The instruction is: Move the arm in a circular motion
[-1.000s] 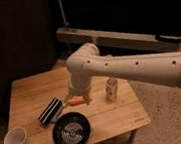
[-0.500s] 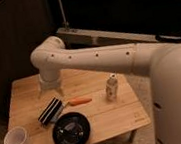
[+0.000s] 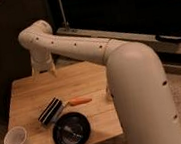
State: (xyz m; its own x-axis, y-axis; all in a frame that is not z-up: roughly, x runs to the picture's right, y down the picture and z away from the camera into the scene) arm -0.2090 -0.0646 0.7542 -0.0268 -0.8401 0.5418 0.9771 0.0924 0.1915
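Note:
The arm (image 3: 80,45) is cream-white with thick tubular segments and small dark holes. It rises from the lower right, runs up and left to a rounded elbow (image 3: 34,35), then bends down. Its small pale gripper (image 3: 44,71) hangs well above the far left part of the wooden table (image 3: 80,80). The fingertips stand apart and hold nothing.
On the table are a black ribbed object (image 3: 50,110), an orange carrot-like piece (image 3: 80,101), a dark round bowl (image 3: 71,130) and a white cup (image 3: 16,139). The thick arm segment (image 3: 142,94) covers the table's right side. Dark cabinets stand behind.
The arm has swung further left and towards the back. The gripper has moved from over the table's middle to its far left part, and the near segment now fills more of the right side.

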